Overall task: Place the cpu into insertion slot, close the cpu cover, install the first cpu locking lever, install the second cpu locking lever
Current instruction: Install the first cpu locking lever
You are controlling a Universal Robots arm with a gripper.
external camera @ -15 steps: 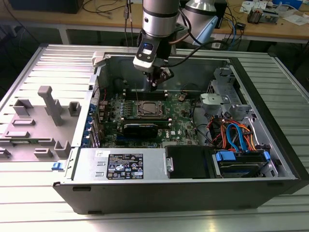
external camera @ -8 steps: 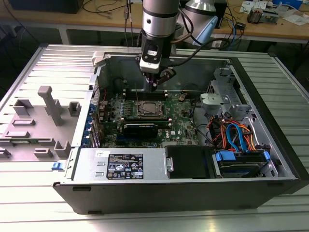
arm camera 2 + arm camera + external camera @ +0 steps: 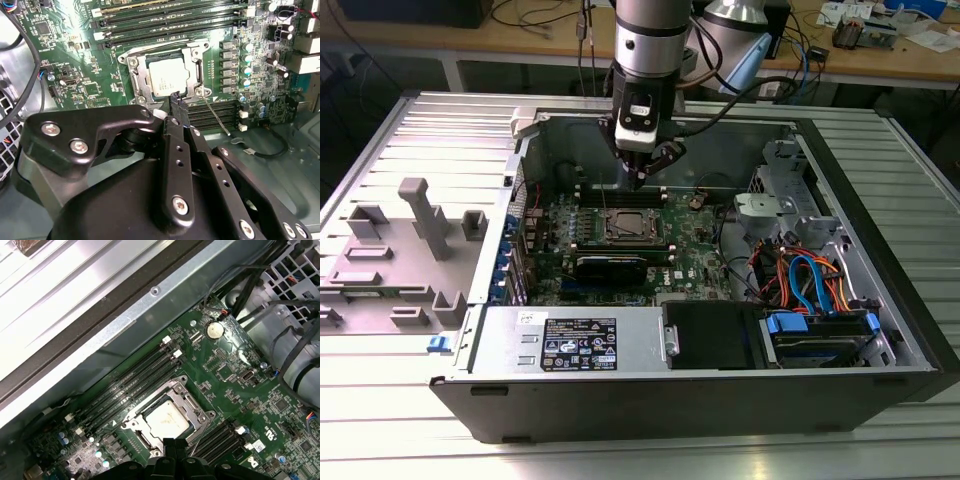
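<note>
Ribbed metal table (image 3: 380, 440) carried an open black case (image 3: 720, 400) lying on its side. Wooden benches (image 3: 520, 45) strewn with cables ran behind it at twelve o'clock in the exterior view. A grey fixture (image 3: 425, 215) with upright blocks sat on the table at nine o'clock of the case. Inside the case, a green board (image 3: 695, 255) filled the middle. A silver power unit (image 3: 570, 340) lay at six o'clock of the board, and a tangle of blue and orange wires (image 3: 810, 280) lay at four o'clock.

The arm came down from twelve o'clock, and its gripper (image 3: 642, 172) hung over the board. Its black fingertips (image 3: 178, 100) were pressed together, with nothing visible between them.

In the exterior view the cpu (image 3: 631, 225) lay at six o'clock of the gripper, near it and lower. The chip (image 3: 169, 75) sat square in the slot (image 3: 131, 61), silvery top up. The cover (image 3: 142, 80) lay flat over it and framed the chip. In both wrist views the closed tips (image 3: 175, 444) stood just beside the middle of one side of the slot, apart from the cpu (image 3: 167, 420) itself. A thin metal lever (image 3: 216, 116) slanted away from a corner of the slot, across the nearer memory slots. More long memory slots (image 3: 170, 17) ran along the far side of the slot.
</note>
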